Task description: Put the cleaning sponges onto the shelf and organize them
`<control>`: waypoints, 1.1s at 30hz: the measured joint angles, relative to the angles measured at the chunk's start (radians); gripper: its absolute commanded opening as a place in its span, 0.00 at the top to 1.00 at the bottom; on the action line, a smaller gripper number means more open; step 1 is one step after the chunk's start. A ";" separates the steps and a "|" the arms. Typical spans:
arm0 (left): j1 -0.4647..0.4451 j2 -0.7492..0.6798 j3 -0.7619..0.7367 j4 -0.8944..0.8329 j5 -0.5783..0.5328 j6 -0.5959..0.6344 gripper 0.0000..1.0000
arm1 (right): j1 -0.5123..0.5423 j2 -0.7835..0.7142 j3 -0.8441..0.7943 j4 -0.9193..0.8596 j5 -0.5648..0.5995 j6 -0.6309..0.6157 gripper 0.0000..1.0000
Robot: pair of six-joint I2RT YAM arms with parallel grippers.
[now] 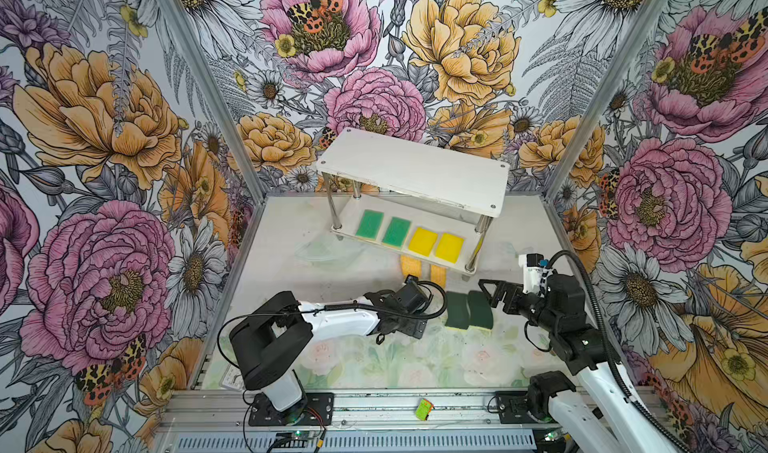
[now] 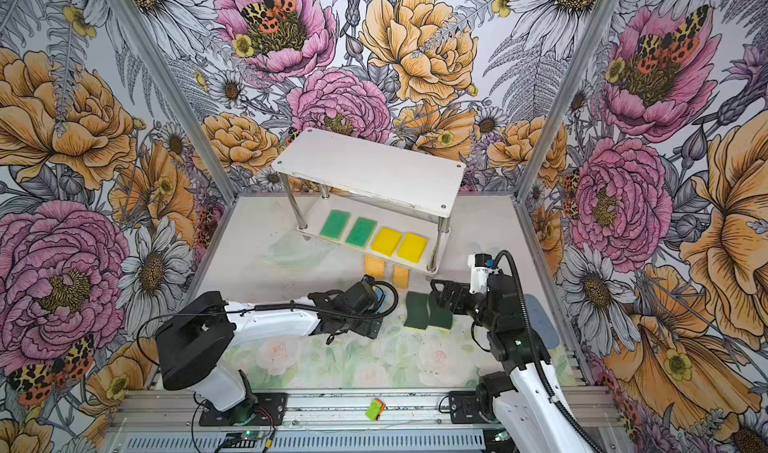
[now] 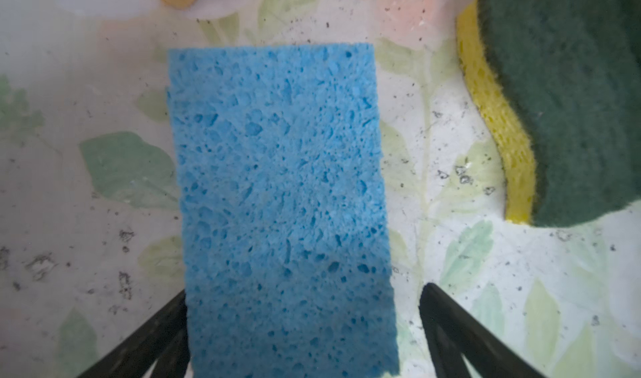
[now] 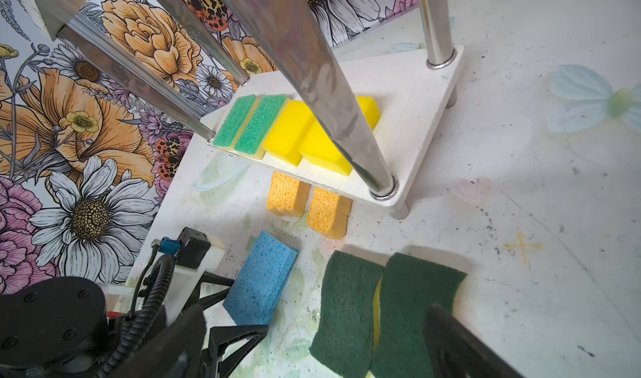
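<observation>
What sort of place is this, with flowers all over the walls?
Probably a robot test booth, not a home: two robot arms bolted to a metal rail, flowered panels boxing in a small table.

The shelf (image 2: 370, 166) stands at 12 o'clock on the table (image 2: 249, 230), slightly askew. On its lower board 4 sponges lie in a row: 2 green-topped sponges (image 2: 336, 223) at the 9 o'clock end, 2 yellow sponges (image 2: 386, 242) toward 3 o'clock. 2 orange sponges (image 2: 374, 266) poke out from under that board's 6 o'clock edge. Near the centre 2 dark green sponges (image 2: 417, 310) lie side by side, touching; the right gripper (image 2: 439, 295) overlaps the 3 o'clock one, and the left gripper (image 2: 370, 305) sits at their 9 o'clock.
</observation>
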 measured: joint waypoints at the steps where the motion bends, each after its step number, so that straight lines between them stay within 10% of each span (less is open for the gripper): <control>1: 0.000 0.000 0.000 0.000 0.000 0.000 0.01 | 0.000 0.002 0.000 0.000 0.000 0.000 0.00; 21: 0.000 0.013 -0.002 0.008 -0.023 -0.023 0.02 | 0.000 0.009 0.000 0.000 0.000 0.000 0.00; 33: 0.001 0.012 -0.003 0.015 -0.072 -0.023 0.29 | 0.000 0.009 0.000 0.000 0.000 0.000 0.00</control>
